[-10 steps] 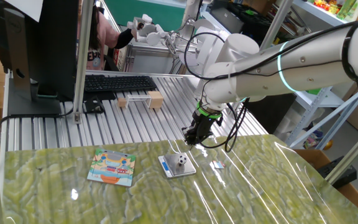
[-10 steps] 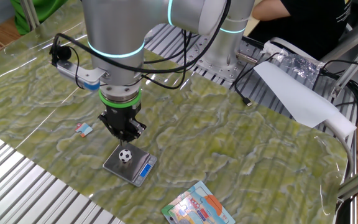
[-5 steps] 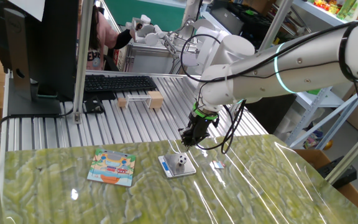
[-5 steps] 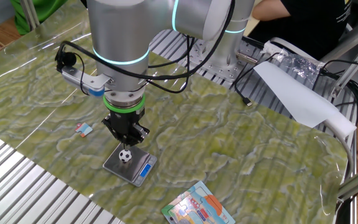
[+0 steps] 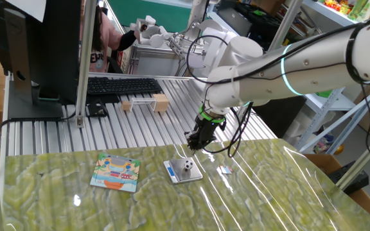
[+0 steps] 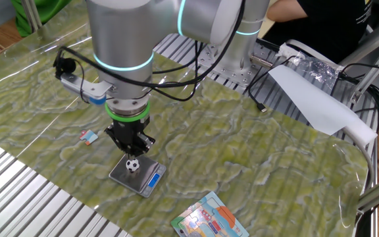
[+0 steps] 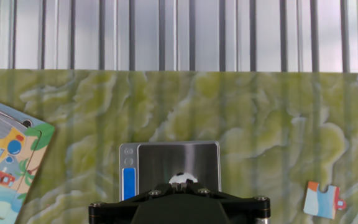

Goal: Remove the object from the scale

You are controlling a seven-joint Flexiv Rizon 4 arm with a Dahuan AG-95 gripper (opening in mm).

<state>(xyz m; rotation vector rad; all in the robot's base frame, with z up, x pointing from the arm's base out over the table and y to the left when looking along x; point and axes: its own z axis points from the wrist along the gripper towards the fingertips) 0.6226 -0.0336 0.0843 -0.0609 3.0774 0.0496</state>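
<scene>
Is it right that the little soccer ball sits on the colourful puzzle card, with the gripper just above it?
Not quite. The soccer ball sits on the pocket scale, not the puzzle card, which lies apart. The other fixed view shows this, with the gripper just above the ball.

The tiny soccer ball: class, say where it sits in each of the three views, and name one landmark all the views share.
One fixed view: ball mid-frame, on the scale.
The other fixed view: ball lower left of centre, just under the claw.
Hand view: ball bottom centre, partly hidden.
Shared landmark: the illustrated card.
</scene>
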